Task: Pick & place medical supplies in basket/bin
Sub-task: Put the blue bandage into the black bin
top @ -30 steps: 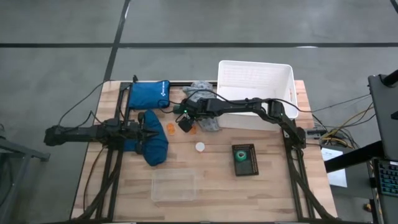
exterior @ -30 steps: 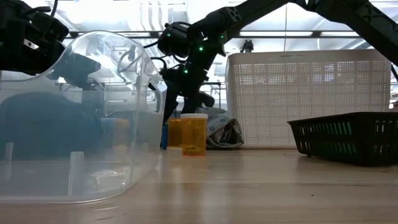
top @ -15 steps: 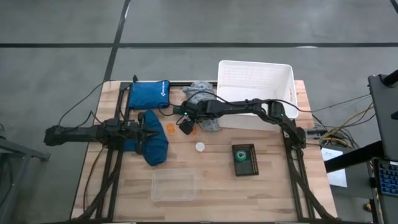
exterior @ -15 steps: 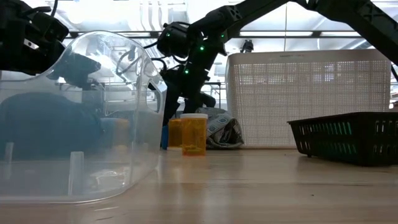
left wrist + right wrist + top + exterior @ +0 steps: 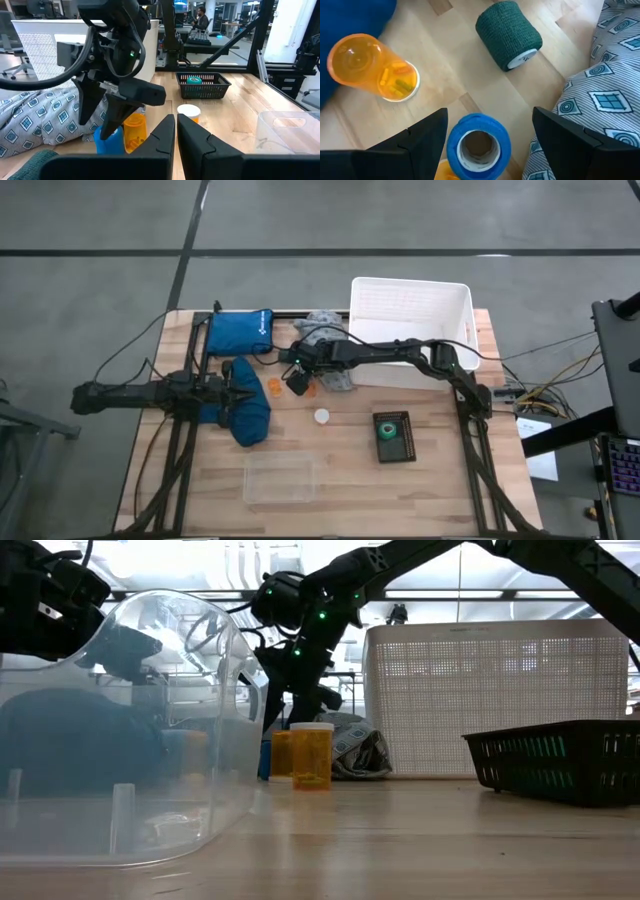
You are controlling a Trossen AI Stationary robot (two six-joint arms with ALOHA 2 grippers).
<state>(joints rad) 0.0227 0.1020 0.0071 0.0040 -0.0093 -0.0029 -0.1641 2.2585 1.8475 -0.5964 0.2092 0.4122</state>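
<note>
My right pincer (image 5: 485, 135) is open wide, and the blue tape roll (image 5: 478, 144) stands between its fingers on the desk (image 5: 455, 80).

blue roll (image 5: 478, 143) hemmed — vial (image 5: 372, 67), cloth (image 5: 600, 95)

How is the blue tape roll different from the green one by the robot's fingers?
The blue tape roll stands on end, showing its white core; the green tape roll lies on its side. The blue one sits between the right gripper's open fingers; the green one lies farther off, beside the patterned cloth. Both are small rolls on the wooden table.
</note>
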